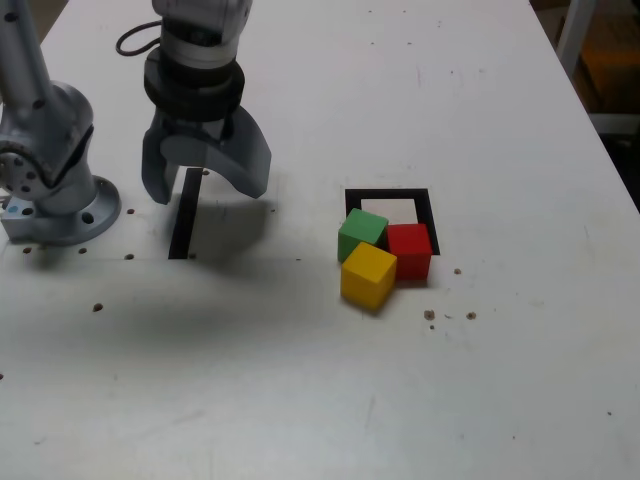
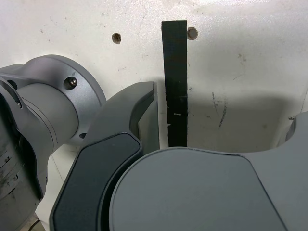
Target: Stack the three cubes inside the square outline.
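White tabletop [image 1: 300,400]: we see the tool [image 1: 205,190] spread wide, empty, over the black strip [image 1: 183,225]. Green cube [image 1: 361,232], red cube [image 1: 409,249], yellow cube [image 1: 367,275] cluster on the square outline [image 1: 390,196]'s near edge, close together, no open room between.

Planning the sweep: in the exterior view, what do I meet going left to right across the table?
Arm base → gripper, open over the black strip → green cube and yellow cube, about level → red cube. The square outline spans behind the cubes.
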Controlling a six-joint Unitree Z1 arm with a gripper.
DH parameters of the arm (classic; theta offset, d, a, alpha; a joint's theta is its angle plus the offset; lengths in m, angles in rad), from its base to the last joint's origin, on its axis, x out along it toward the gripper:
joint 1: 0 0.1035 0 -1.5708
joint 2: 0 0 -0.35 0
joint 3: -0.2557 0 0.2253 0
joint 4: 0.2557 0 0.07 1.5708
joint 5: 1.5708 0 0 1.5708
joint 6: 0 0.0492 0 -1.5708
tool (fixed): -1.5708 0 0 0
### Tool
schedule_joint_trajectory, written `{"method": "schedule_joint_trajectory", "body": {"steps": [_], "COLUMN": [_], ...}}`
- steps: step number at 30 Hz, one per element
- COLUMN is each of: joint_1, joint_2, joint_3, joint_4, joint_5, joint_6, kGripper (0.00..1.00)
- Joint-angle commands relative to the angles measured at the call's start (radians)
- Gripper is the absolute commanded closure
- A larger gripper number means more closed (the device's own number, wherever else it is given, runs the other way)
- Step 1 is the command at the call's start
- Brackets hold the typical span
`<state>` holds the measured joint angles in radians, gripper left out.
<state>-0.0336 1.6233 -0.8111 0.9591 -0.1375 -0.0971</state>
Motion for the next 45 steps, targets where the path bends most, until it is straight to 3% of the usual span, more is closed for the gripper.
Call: {"method": "schedule_joint_trajectory", "body": {"steps": [1, 6, 9, 12, 15, 22, 27, 35, 41, 45], "joint_1": [0.002, -0.003, -0.014, -0.026, -0.047, -0.121, -0.199, -0.213, -0.212, -0.204], "joint_2": [-0.002, 0.008, 0.018, 0.005, -0.011, 0.033, 0.195, 0.399, 0.488, 0.509], "joint_3": [0.002, -0.029, -0.083, -0.292, -0.473, -0.628, -0.779, -1.066, -1.153, -1.168], "joint_4": [0.002, 0.016, 0.078, 0.335, 0.456, 0.507, 0.549, 0.598, 0.618, 0.607], "joint_5": [0.000, 0.003, 0.004, -0.001, 0.002, 0.004, -0.079, -0.079, -0.080, -0.090], "joint_6": [-0.001, -0.036, -0.096, -0.215, -0.273, -0.436, -0.737, -0.930, -1.136, -1.180], "kGripper": [0.01, 0.01, 0.01, 0.01, 0.01, 0.01, 0.00, 0.01, 0.01, 0.00]}}
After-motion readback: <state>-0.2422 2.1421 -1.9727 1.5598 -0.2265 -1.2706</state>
